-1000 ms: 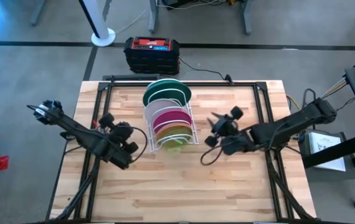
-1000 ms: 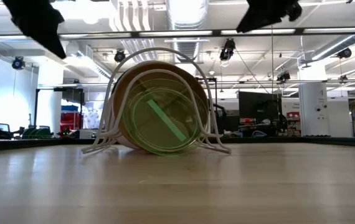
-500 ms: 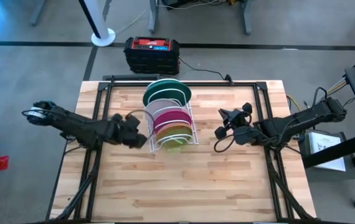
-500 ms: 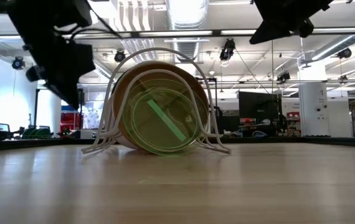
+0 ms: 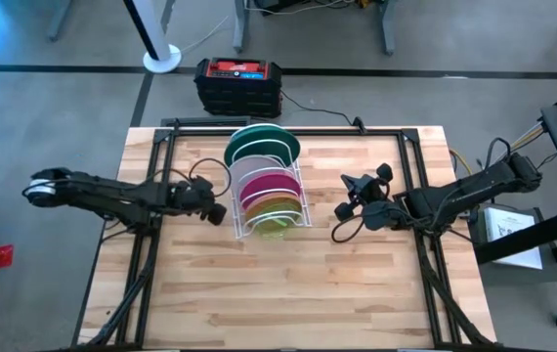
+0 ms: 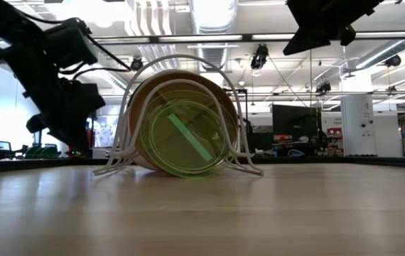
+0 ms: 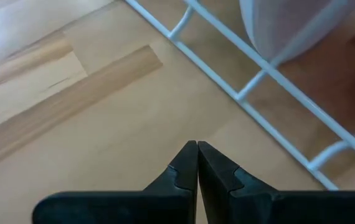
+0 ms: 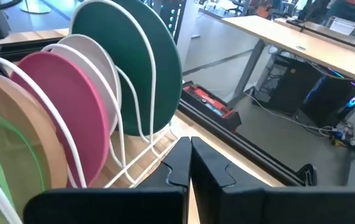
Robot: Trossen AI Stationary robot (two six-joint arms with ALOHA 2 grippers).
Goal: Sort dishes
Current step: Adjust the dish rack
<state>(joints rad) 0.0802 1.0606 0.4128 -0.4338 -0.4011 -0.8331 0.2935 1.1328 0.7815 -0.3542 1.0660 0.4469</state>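
Dishes: we count five plates standing on edge in the white wire rack (image 5: pixel 301 196) near the middle of the tabletop (image 5: pixel 288 293), toward its far edge.
Dark green plate (image 8: pixel 131 68): we see it at the far end of the row, the largest, upright in its slot.
White plate (image 8: pixel 96 65): next in line, just in front of the green one.
Magenta pink plate (image 8: pixel 56 102): third, beside the white plate.
Brown plate (image 8: pixel 12 137): fourth; in the low view its rim shows behind the nearest plate.
Lime-green plate (image 6: pixel 183 139): we find it nearest the front of the rack, translucent and smaller than the others, its lower edge at the rack's base.
Left claw (image 7: pixel 197 163): its fingers are pressed together with nothing between them; it sits low over the bare wood, just beside the rack's left side, and in its own wrist view we see the rack's white wires close ahead.
Right claw (image 8: pixel 190 155): also pressed together and holding nothing; it hangs above the tabletop to the right of the rack, apart from it, and faces the row of plates.
Behind the tabletop: we see a black box with a red top (image 5: pixel 238 83) on the floor past the far edge, with a cable trailing from it.
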